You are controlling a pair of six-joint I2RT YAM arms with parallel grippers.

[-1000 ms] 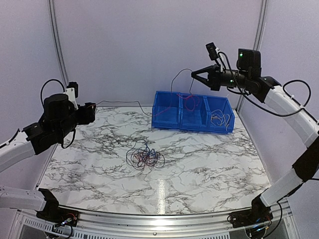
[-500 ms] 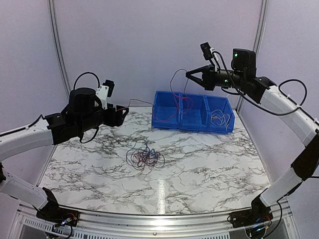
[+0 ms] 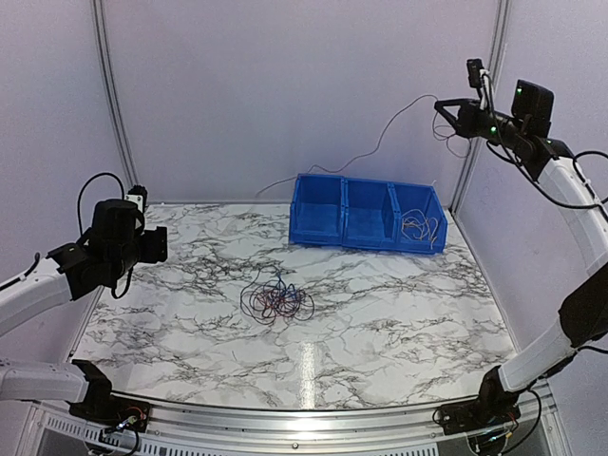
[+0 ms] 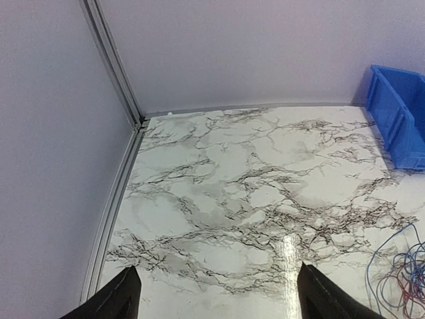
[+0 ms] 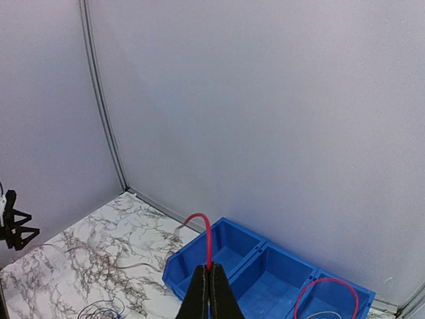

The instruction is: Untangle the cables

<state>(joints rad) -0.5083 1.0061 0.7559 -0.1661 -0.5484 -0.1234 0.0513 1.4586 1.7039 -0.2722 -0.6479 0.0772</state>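
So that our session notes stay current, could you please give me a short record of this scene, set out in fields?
left gripper: open, empty, above the table's left side
right gripper: shut on a red cable, high up at back right
tangle: thin cables looped together, mid-table
marble table: carries the tangle and the bin
blue bin: three compartments, at the back
loose wires: in the bin's right compartment
task state: tangle not yet separated

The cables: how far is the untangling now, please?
Done: a few loose wires lie in the right compartment of the blue bin. In hand: the right gripper, raised high, is shut on one red cable. Left: the tangled bundle in the middle of the table; the left gripper is open and empty, apart from it.
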